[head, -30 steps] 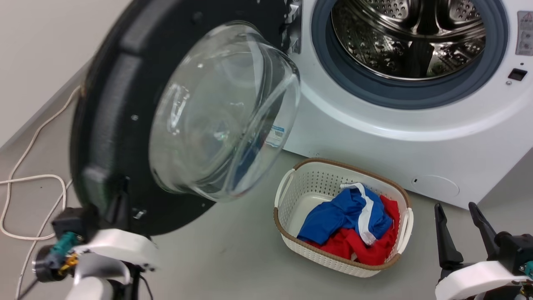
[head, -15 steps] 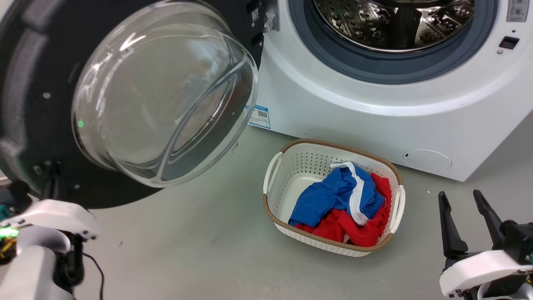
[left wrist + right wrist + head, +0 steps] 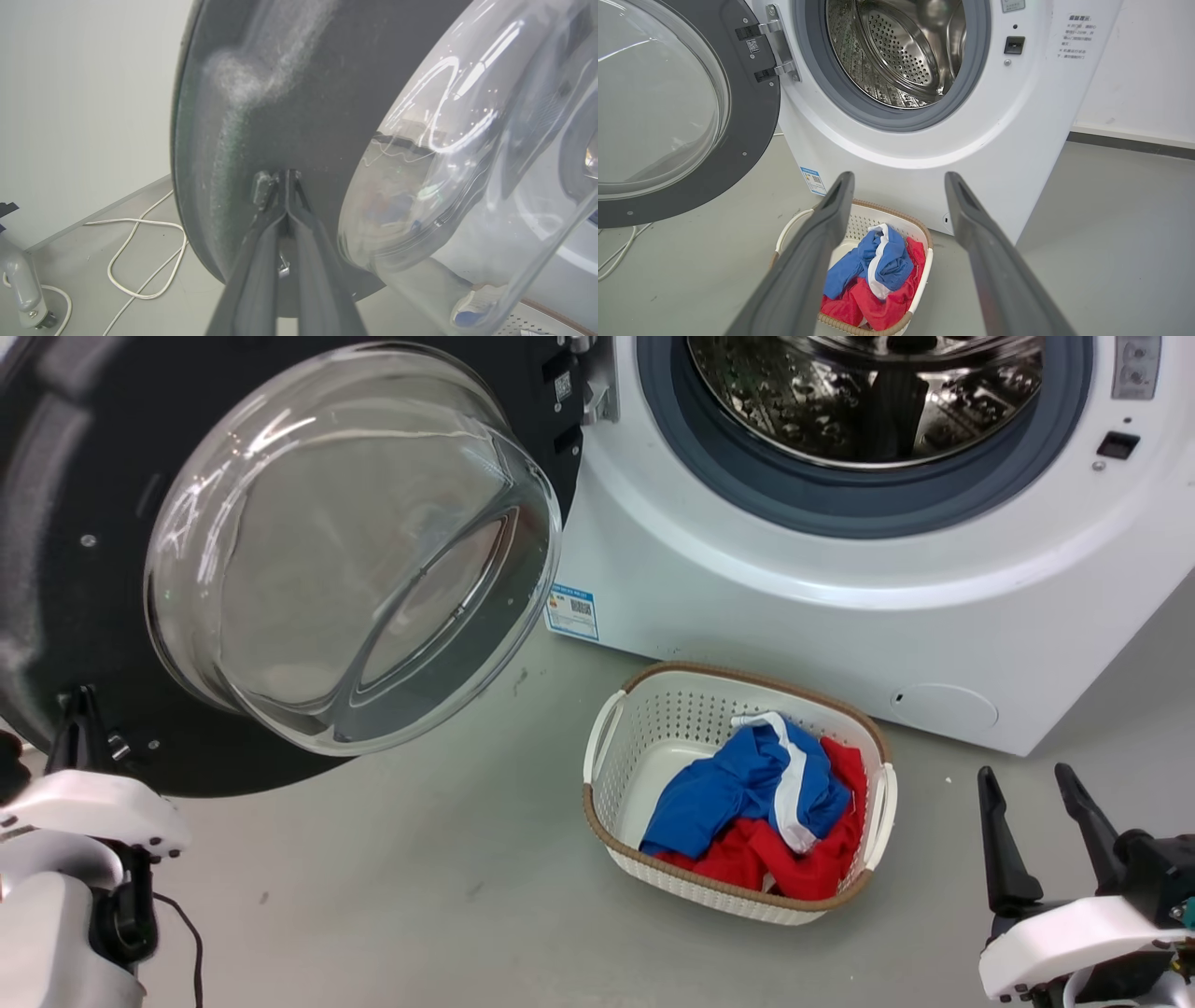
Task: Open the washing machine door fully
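Observation:
The washing machine door (image 3: 56,569) is a big black disc with a clear glass bowl (image 3: 345,551), swung out wide to the left of the white machine (image 3: 794,616) on its metal hinge (image 3: 777,46). My left gripper (image 3: 79,705) is shut, with its tips pressed on the door's (image 3: 280,93) inner black face near the lower rim, beside a small latch piece (image 3: 259,186). Nothing sits between the fingers. My right gripper (image 3: 1024,775) hangs open at the lower right, apart from the door (image 3: 752,116) and empty (image 3: 899,179).
The steel drum (image 3: 868,392) stands exposed behind its grey rubber ring. A white basket (image 3: 747,681) of blue and red clothes (image 3: 747,803) sits on the grey floor before the machine. A white cable (image 3: 140,252) loops on the floor behind the door, near the wall.
The door has swung further out to the left, away from the drum opening, and my shut left gripper went with it. The head camera shifted too. The right gripper kept still.

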Tool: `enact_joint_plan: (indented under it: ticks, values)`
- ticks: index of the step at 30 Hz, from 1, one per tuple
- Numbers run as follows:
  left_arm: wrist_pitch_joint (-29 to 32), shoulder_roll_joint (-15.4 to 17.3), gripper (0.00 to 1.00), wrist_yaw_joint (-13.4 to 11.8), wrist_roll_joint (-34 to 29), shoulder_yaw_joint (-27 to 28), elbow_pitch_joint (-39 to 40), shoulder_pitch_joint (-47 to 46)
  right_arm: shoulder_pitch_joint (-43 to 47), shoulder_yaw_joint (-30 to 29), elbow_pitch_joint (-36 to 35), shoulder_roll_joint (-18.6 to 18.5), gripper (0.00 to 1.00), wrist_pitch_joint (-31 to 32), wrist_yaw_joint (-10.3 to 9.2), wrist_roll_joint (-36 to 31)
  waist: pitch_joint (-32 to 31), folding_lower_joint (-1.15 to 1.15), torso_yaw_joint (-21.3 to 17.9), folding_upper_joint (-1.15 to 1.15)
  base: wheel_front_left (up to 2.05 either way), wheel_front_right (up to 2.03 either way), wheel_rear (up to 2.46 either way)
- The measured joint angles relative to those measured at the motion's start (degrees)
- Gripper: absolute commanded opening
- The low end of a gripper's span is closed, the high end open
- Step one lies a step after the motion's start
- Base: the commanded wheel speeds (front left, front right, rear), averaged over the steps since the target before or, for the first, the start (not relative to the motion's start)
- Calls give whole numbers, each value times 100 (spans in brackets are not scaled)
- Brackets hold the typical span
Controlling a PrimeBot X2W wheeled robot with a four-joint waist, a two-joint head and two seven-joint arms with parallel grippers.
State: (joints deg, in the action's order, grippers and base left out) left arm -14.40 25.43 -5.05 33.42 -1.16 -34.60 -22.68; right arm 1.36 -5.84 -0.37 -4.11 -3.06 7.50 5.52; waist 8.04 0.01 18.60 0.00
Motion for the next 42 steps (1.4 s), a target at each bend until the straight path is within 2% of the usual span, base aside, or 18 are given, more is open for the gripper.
enact_joint_plan:
  ticks: [5, 10, 15, 21, 24, 26, 28, 35, 42]
  values:
    - [-45, -76, 0, -112, -193, -13, 385, 354, 110, 37, 154, 53, 100, -102, 0, 29, -250, 0, 10, 0, 0, 0, 0]
    - [-48, -191, 0, -274, -394, -140, 1172, 1042, 212, 53, 271, 82, 100, -189, 0, 59, -586, 0, -16, 0, 0, 0, 0]
    - [162, -387, 0, -509, -544, -432, 2118, 1745, 276, 98, 319, 104, 100, -211, 0, 81, -829, -1, -103, 0, 0, 0, 0]
    - [512, -621, 0, -643, -772, -996, 2886, 2296, 275, 172, 342, 111, 100, -211, 0, 77, -943, -1, -377, 0, 0, 0, 0]
    - [570, -737, 40, -654, -827, -1194, 3127, 2295, 275, 194, 333, 112, 100, -187, 0, 53, -975, -1, -547, 0, 0, 0, 0]
    - [611, -801, 56, -597, -831, -1315, 3160, 2281, 271, 205, 312, 114, 100, -163, 0, 24, -986, -1, -678, 0, 0, 0, 0]
    - [612, -789, 100, -527, -840, -1360, 3104, 2197, 261, 229, 297, 113, 100, -140, 0, 1, -992, -1, -820, 0, 0, 0, 0]
    - [563, -799, 100, -421, -957, -1561, 2886, 1959, 214, 379, 325, 114, 100, -124, 0, 42, -1001, -1, -1410, 0, 0, 0, 0]
    - [511, -832, 100, -458, -1063, -1697, 2692, 1886, 211, 524, 426, 114, 100, -147, 0, 62, -1001, -1, -1996, 0, 0, 0, 0]
